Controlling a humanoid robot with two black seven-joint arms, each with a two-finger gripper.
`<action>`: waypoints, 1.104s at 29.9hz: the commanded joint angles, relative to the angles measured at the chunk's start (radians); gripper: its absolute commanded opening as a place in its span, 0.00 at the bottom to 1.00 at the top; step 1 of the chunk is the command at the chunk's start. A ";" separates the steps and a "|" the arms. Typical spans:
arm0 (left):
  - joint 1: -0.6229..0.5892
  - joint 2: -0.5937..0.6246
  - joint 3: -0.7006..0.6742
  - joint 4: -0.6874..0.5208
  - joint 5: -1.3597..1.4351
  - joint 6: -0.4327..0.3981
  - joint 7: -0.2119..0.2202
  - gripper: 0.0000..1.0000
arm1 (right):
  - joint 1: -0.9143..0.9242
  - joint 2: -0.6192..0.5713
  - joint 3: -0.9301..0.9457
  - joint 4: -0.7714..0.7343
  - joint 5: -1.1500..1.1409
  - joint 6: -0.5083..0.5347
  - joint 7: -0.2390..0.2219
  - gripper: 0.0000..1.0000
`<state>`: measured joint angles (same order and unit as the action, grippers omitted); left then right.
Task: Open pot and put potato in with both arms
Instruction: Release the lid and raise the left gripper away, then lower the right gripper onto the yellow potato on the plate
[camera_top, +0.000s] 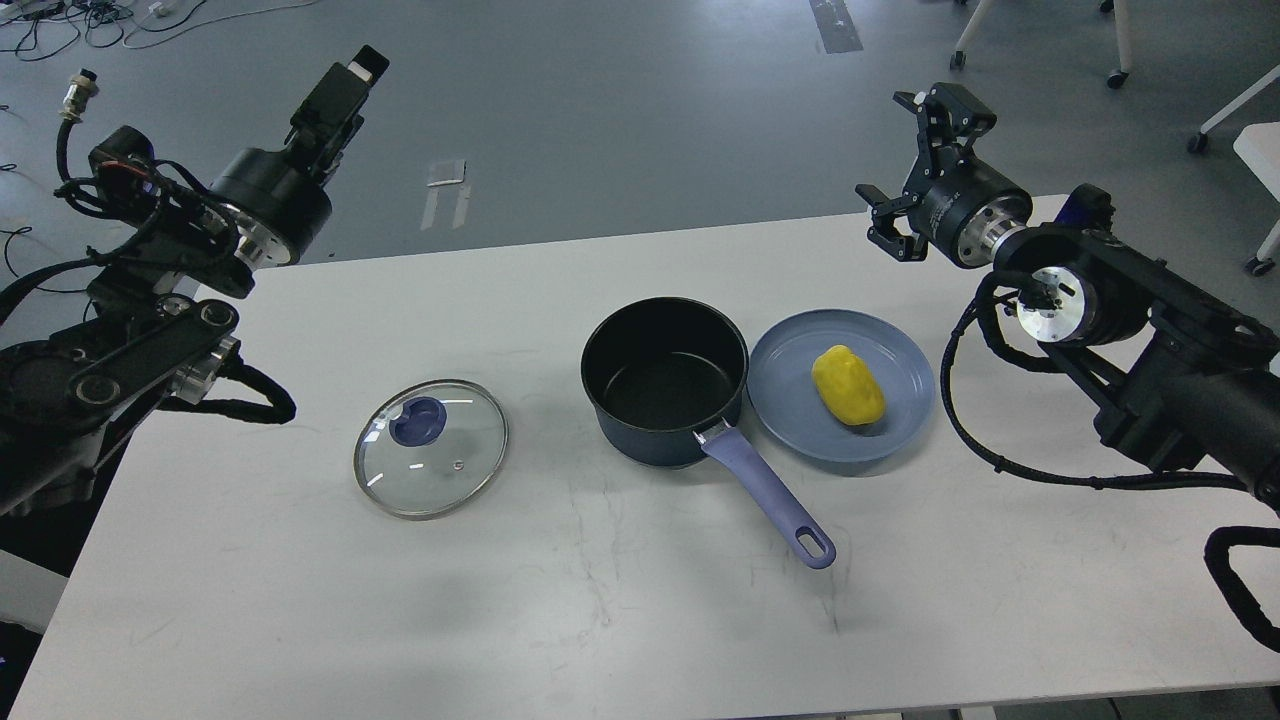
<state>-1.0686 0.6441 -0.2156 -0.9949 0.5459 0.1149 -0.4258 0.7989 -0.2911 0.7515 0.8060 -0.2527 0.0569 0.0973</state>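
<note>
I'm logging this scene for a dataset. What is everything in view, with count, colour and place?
pot: 1, dark blue, black inside, open, table centre, handle toward the viewer
glass lid: 1, clear, blue knob, flat on table left of pot
plate: 1, blue, right of pot
potato: 1, yellow, on plate
table: 1, white
left gripper: 1, black, raised far left
right gripper: 1, black, open, raised beyond the plate
</note>
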 joint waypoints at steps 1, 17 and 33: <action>0.003 -0.032 -0.142 0.005 -0.187 -0.119 0.209 0.98 | 0.016 -0.029 -0.031 0.004 0.000 0.003 0.005 1.00; 0.076 -0.122 -0.269 0.021 -0.552 -0.261 0.453 0.98 | 0.192 -0.120 -0.340 -0.002 -0.379 0.006 0.162 1.00; 0.145 -0.153 -0.309 0.015 -0.554 -0.284 0.463 0.98 | 0.272 -0.151 -0.805 -0.008 -0.795 -0.055 0.260 1.00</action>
<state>-0.9318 0.4925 -0.5263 -0.9819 -0.0106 -0.1676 0.0397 1.0757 -0.4394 -0.0031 0.7846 -1.0269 0.0036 0.3528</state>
